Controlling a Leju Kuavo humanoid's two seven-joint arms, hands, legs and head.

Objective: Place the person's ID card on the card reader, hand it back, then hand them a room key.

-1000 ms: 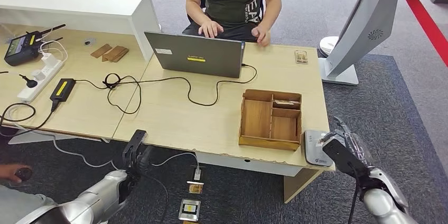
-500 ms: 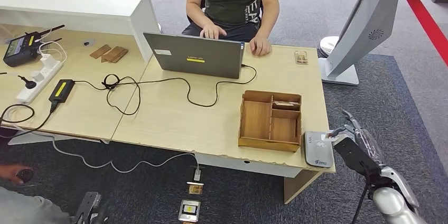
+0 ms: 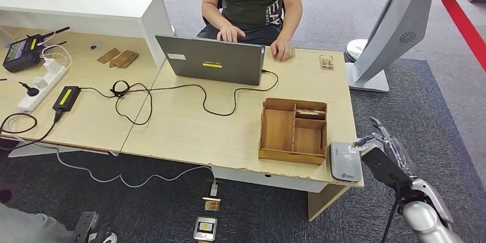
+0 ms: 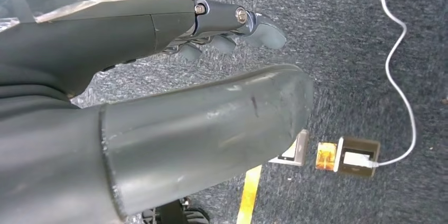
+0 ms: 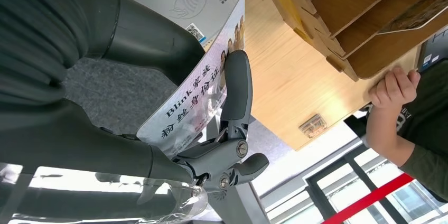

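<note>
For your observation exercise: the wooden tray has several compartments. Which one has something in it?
The small far compartment on the side toward the card reader holds a card-like item; the wooden tray's other compartments look bare.

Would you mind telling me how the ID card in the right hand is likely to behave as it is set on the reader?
The ID card looks thin and glossy, so it is probably light and could slip between the fingers. It stays flat in the right hand, so it seems fairly stiff. On the card reader, whose top looks smooth, it might slide.
</note>
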